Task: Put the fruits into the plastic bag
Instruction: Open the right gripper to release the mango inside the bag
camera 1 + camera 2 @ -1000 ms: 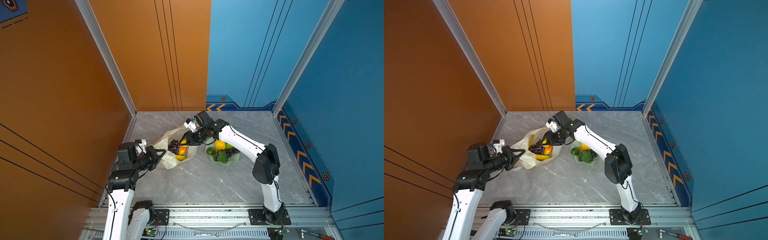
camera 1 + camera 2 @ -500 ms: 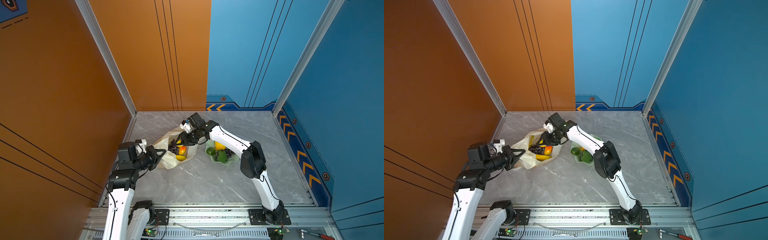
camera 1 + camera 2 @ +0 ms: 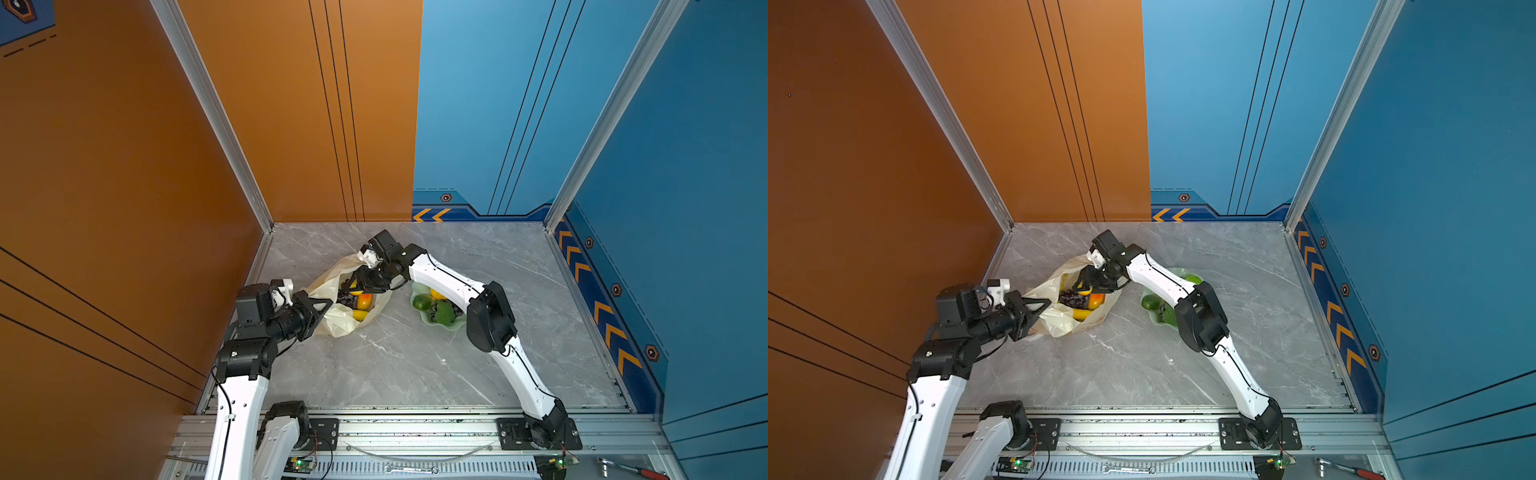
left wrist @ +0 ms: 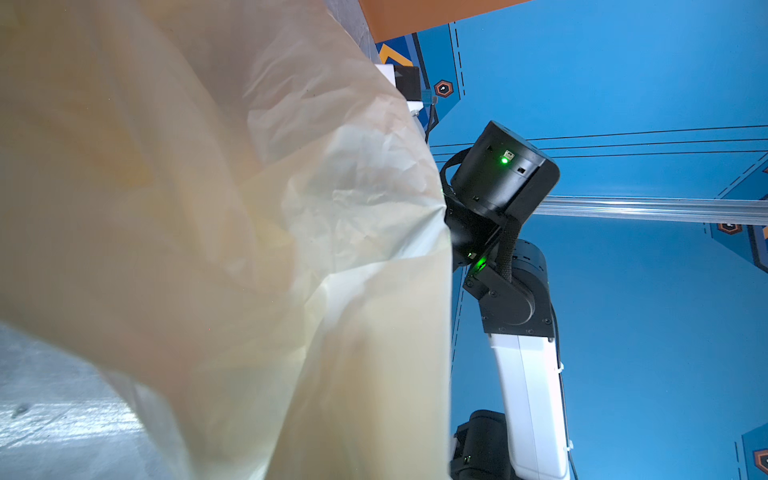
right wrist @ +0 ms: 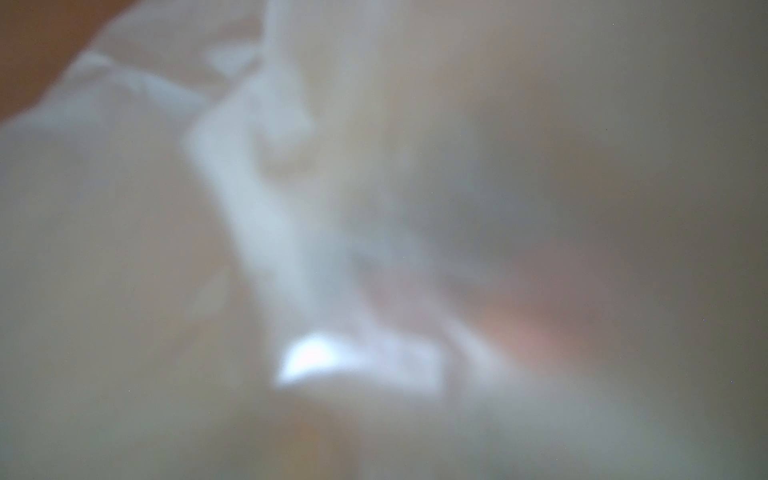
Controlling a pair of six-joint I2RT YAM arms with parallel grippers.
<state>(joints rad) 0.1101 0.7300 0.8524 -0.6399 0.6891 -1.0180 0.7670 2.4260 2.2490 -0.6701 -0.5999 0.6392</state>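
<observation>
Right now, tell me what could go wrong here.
1. The left fingers pinch only the bag edge; it may slip and the mouth could collapse.
2. The right fingers sit inside the mouth; withdrawing might snag the plastic.
3. The right elbow hangs over the dish, so a swing could knock the fruit left there.

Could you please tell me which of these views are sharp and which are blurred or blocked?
Both top views: sharp and evenly lit, the plastic bag and the fruits inside it clearly resolved. Left wrist view: in focus, the bag's crinkled film filling over half the frame. Right wrist view: wholly out of focus, pale film close against the lens, one bright glare patch.
</observation>
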